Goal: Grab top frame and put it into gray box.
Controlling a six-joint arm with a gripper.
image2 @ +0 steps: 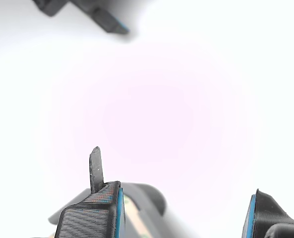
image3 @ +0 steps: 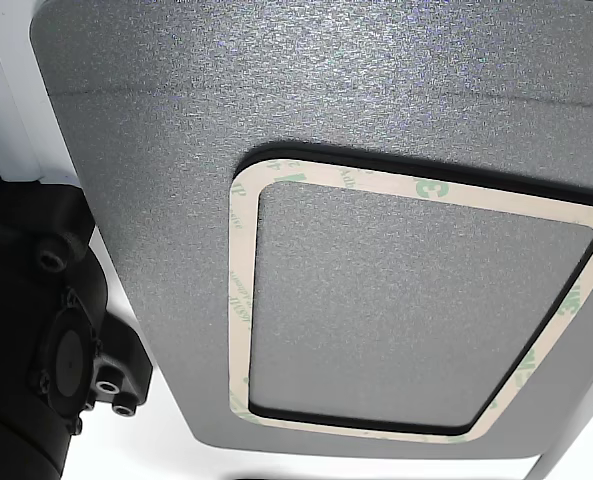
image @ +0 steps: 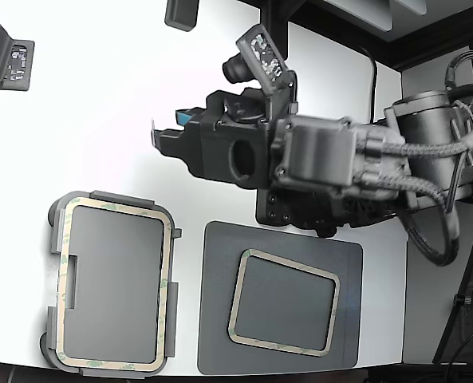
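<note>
The gray box (image: 100, 196) lies at the exterior view's lower left, and a cream-beige frame (image: 60, 287) lies flat inside it along its walls. A second, similar frame (image: 290, 262) lies on the darker gray mat (image: 218, 319). It shows up close in the other view (image3: 240, 300) on the mat (image3: 176, 120). My gripper (image: 166, 132) hovers over the bare white table, above and to the right of the box. It is open and empty. In the wrist view my gripper (image2: 181, 218) has its blue-edged fingers (image2: 94, 213) wide apart with only table between them.
Black fixtures sit at the exterior view's top left (image: 5, 56) and top middle (image: 180, 12). The arm's body and braided cables (image: 435, 167) fill the right side. A black machine part (image3: 46, 340) stands beside the mat in the other view. The table's front edge runs just below the box.
</note>
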